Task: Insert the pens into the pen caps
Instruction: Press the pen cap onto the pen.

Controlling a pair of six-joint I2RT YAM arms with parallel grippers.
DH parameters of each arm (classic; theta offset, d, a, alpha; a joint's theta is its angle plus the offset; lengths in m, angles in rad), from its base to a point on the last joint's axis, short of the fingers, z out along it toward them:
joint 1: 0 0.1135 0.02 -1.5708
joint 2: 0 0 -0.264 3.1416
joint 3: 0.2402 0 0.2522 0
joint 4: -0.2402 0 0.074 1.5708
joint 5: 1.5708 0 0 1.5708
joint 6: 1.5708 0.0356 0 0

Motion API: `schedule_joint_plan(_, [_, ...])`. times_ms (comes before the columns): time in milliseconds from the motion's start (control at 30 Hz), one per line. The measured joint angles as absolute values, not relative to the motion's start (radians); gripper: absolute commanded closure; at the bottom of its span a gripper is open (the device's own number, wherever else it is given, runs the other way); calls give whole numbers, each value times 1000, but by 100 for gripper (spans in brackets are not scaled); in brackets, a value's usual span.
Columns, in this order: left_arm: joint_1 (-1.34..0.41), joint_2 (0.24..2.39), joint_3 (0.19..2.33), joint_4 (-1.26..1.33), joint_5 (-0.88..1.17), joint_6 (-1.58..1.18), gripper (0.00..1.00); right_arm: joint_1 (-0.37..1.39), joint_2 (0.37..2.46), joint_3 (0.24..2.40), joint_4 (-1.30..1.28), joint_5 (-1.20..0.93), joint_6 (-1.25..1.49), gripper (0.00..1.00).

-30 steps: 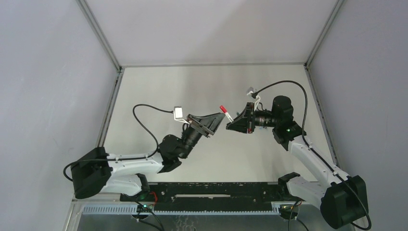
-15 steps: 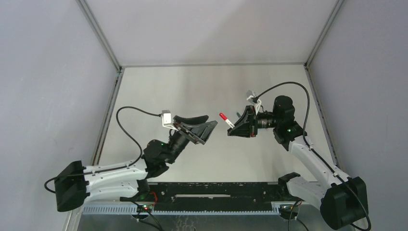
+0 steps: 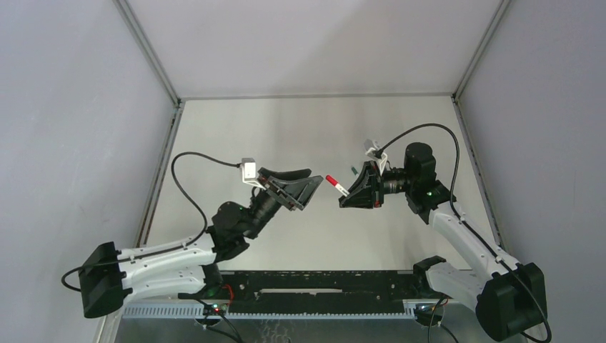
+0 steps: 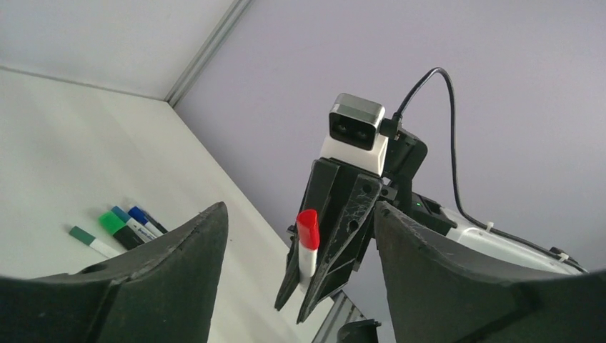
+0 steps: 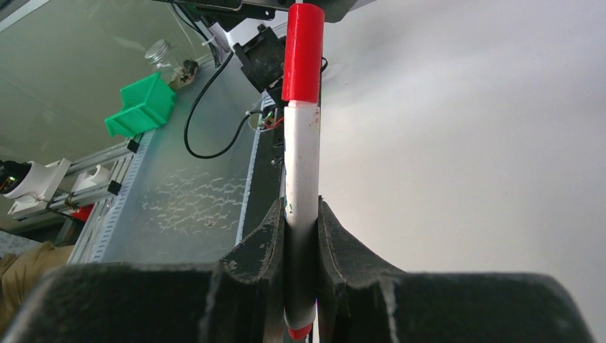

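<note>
Left gripper (image 3: 313, 180) now starts closing from wide open (red cap (image 5: 303, 53) seated); right gripper (image 5: 301, 221) pinches the pen (image 5: 301, 164): one pen done.

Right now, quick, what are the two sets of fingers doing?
Left fingers: open, holding nothing.
Right fingers: closed on a red-capped pen.

Overhead camera looks down; wrist cameras face each other (sharing the pen (image 4: 308, 239)).
</note>
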State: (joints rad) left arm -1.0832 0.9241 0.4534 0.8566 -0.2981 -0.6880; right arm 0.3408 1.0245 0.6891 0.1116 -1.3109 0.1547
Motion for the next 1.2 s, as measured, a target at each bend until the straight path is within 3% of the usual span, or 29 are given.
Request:
schedule_joint_plan(433, [-1083, 1059, 587, 810, -283, -735, 49, 342, 1024, 689, 100, -1311, 143, 100])
schedule_joint_plan(800, [-1083, 1114, 588, 797, -262, -786, 63, 342, 1023, 689, 100, -1310, 143, 100])
schedule_joint_plan(1067, [-1083, 1134, 599, 810, -232, -816, 97, 342, 1022, 689, 94, -1299, 143, 100])
schedule_joint_plan(1200, [-1081, 1139, 599, 813, -220, -821, 100, 342, 1022, 689, 92, -1293, 140, 100])
